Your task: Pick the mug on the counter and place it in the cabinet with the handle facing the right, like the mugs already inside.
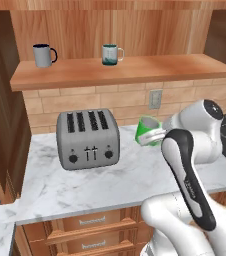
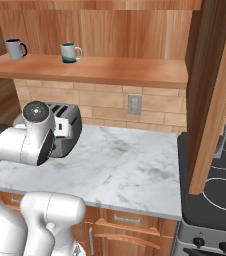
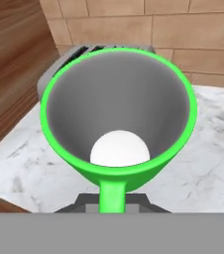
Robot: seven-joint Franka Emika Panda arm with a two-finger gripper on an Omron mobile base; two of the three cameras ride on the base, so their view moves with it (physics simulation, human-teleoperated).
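While the gripper [image 3: 112, 201] pinched the green mug [image 1: 148, 131] by its handle [image 3: 112, 196], the mug hung slightly tilted above the marble counter [image 1: 85, 187], near its back edge, just right of the grey toaster [image 1: 87, 139].

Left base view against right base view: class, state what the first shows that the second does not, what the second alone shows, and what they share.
Left base view alone: the toaster's front with its knobs and levers, and the green mug slightly tilted above the counter at the arm's end. Right base view alone: the stove's control knobs and a tall wooden panel. Shared: the cabinet holding the grey mug and the white-and-teal mug, the wall outlet, the marble counter and the drawers.
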